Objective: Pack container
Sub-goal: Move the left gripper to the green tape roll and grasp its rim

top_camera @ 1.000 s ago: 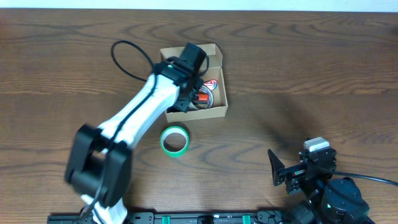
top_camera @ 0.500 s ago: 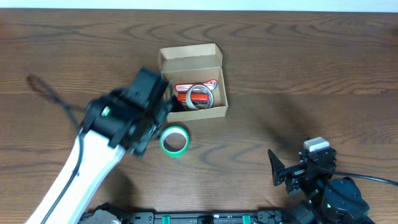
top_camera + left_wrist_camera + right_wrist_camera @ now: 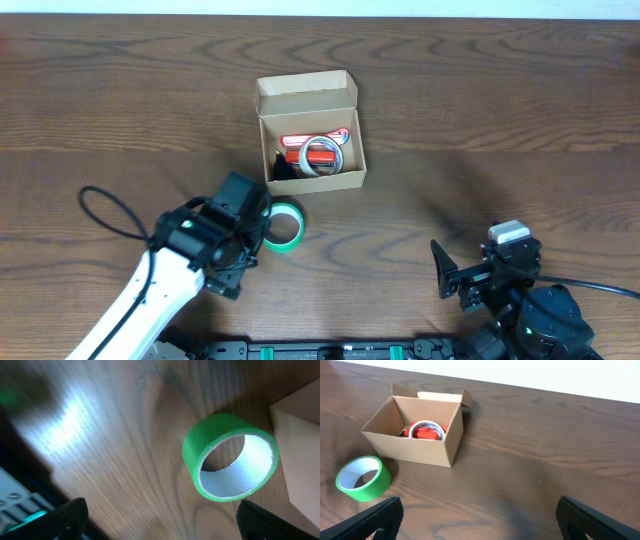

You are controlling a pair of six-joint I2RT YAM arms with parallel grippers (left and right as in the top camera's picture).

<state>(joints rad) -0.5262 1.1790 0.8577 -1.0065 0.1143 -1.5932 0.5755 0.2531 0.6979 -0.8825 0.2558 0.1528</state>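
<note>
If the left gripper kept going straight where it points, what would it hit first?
Probably the green tape roll, which lies on the table just ahead of the open left gripper; depth is hard to judge.

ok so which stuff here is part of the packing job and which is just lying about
Part of the job:
- box, lid open
- red item already inside it
- green tape roll beside the box, probably next to go in
- left gripper, open above that roll

Not in use:
- only the right gripper, open, away from both
</note>
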